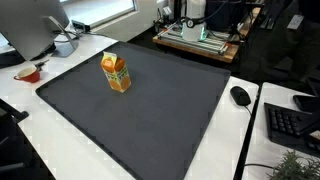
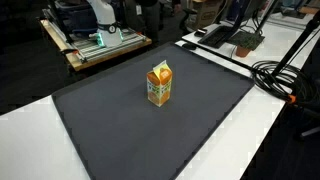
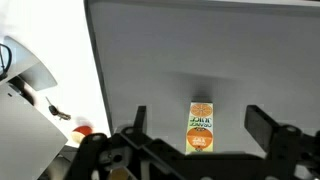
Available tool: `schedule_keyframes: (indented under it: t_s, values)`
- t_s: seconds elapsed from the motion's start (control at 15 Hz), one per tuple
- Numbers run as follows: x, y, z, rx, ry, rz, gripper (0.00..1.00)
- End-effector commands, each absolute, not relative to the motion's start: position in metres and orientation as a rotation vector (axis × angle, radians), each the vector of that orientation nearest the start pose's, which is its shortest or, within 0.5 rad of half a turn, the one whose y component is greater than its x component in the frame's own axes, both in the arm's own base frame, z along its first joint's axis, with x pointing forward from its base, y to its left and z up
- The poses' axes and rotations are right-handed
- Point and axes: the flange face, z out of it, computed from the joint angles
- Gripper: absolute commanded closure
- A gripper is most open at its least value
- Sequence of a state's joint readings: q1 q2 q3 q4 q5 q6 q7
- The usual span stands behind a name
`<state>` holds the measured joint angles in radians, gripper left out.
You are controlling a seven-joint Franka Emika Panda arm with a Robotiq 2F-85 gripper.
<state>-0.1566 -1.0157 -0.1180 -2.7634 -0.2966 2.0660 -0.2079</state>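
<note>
An orange juice carton stands upright on a dark grey mat; it also shows in the other exterior view. In the wrist view the carton is seen from above, between and below my gripper's two fingers. My gripper is open and empty, well above the carton. The gripper does not show in either exterior view.
A computer mouse and keyboard lie on the white table beside the mat. A red mug stands by a monitor. Black cables and a wooden cart are nearby.
</note>
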Motion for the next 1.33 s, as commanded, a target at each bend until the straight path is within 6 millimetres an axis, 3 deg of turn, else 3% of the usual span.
schedule_keyframes:
  t_s: [0.0,0.33,0.53,0.87,1.07,1.27]
  values:
    - [0.272,-0.094,0.509,-3.352,-0.121,-0.459,0.0]
    - [0.272,-0.094,0.509,-3.352,-0.121,-0.459,0.0]
    - [0.291,-0.061,0.517,-3.459,-0.381,-0.458,0.0]
    - [0.338,0.007,0.51,-3.429,-0.829,-0.326,0.0]
    - [0.373,0.03,0.501,-3.368,-1.064,-0.195,0.0]
    - [0.416,0.04,0.485,-3.318,-1.245,-0.014,0.0]
